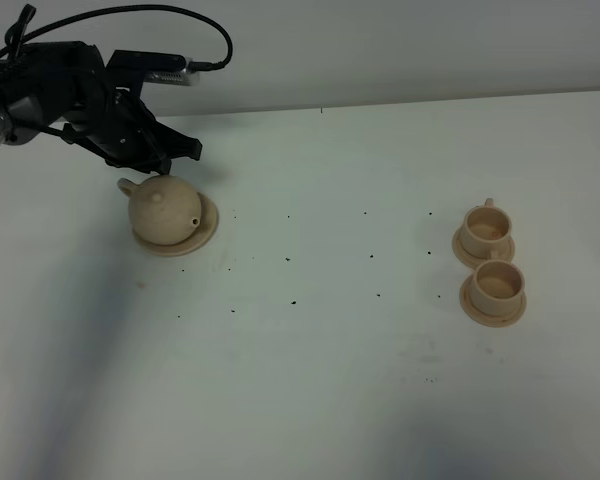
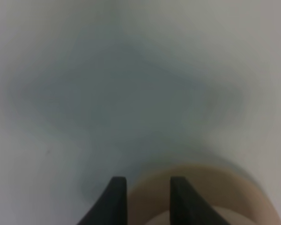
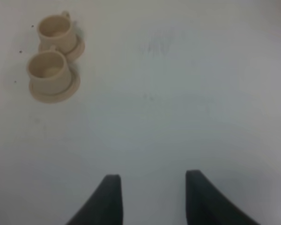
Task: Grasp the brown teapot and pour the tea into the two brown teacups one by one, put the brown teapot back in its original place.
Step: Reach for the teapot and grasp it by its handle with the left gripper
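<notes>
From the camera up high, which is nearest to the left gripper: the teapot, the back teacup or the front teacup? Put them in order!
1. The brown teapot, on the left, right next to the left gripper.
2. The back teacup, far away on the right.
3. The front teacup, also on the right, a little farther off toward the front edge.

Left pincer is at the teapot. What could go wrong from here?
1. The open left pincer sits just behind the brown teapot; a misaligned close could shove it off its saucer.
2. The far teacup and near teacup stand close together; pouring into one may splash or knock the other.
3. The left wrist view is blurred, so alignment is hard to check.
</notes>
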`<control>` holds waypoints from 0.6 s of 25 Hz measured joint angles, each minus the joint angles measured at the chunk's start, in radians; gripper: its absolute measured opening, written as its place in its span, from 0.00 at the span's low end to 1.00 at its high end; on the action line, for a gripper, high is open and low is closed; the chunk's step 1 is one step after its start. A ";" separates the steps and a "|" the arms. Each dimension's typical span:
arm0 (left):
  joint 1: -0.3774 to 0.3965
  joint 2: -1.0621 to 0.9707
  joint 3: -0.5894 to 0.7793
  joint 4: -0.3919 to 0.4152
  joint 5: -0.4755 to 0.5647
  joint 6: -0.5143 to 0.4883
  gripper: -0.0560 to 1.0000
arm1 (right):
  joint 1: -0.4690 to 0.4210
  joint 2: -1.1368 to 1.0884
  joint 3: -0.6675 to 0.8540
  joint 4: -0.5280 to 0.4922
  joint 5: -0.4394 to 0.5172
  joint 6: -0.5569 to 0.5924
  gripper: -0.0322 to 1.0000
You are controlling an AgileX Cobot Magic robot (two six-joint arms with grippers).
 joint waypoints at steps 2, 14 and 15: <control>0.010 -0.002 0.000 -0.001 0.010 0.000 0.29 | 0.000 0.000 0.000 0.000 0.000 0.000 0.35; 0.059 -0.002 0.000 0.007 0.046 0.000 0.29 | 0.000 0.000 0.000 0.000 0.000 0.000 0.35; 0.063 -0.002 0.000 0.009 0.052 0.000 0.29 | 0.000 0.000 0.000 0.000 0.000 0.000 0.35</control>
